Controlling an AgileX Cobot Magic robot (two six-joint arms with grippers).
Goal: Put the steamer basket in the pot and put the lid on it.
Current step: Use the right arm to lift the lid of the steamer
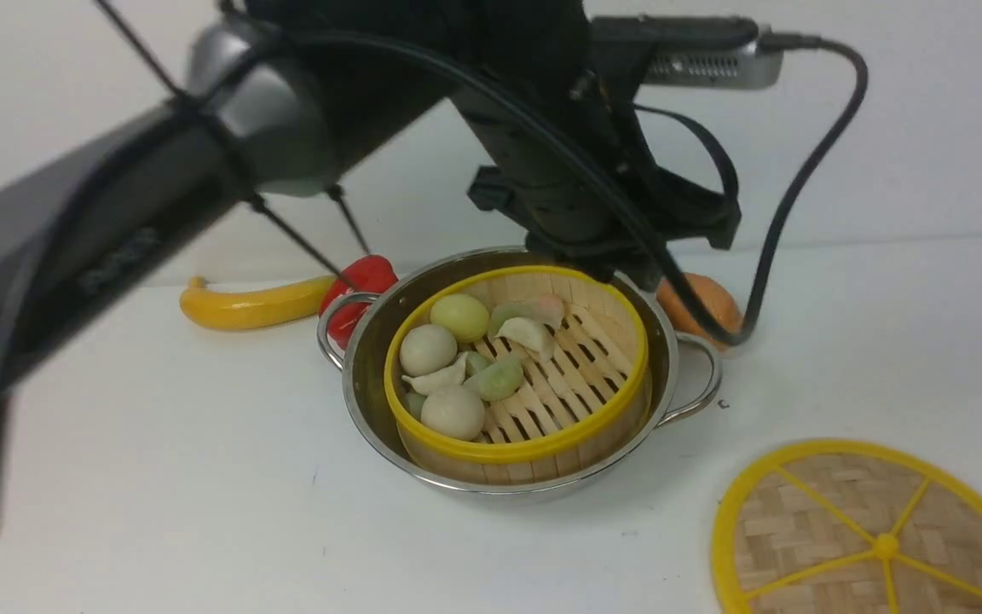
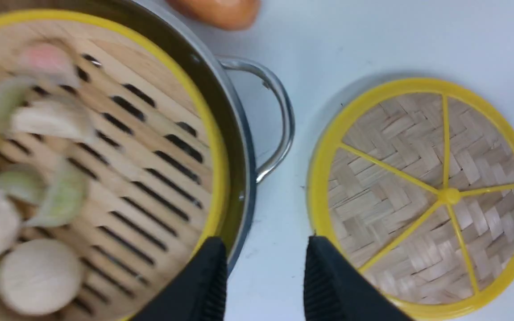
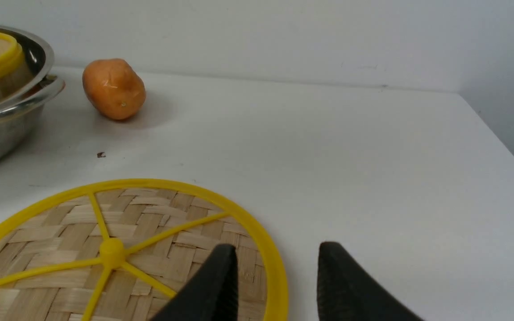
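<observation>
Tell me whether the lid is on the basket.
Off. The lid lies flat on the table beside the pot; the steamer basket inside shows its dumplings uncovered.

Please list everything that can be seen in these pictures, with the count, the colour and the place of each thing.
pot: one, shiny steel, middle of the table
basket: one, bamboo with yellow rim, inside the pot
buns and dumplings: several, pale white and green, in the basket, mostly on its left side
lid: one, woven bamboo with yellow rim, flat on the table, right of the pot and apart from it
banana: one, yellow, behind the pot to the left
pepper: one, red, behind the pot's left handle
potato: one, orange-brown, behind the pot's right handle
table: one, white
left arm: black and grey, reaching over the pot
left gripper: black, open, above the gap between pot and lid
right gripper: black, open, over the lid's edge
</observation>
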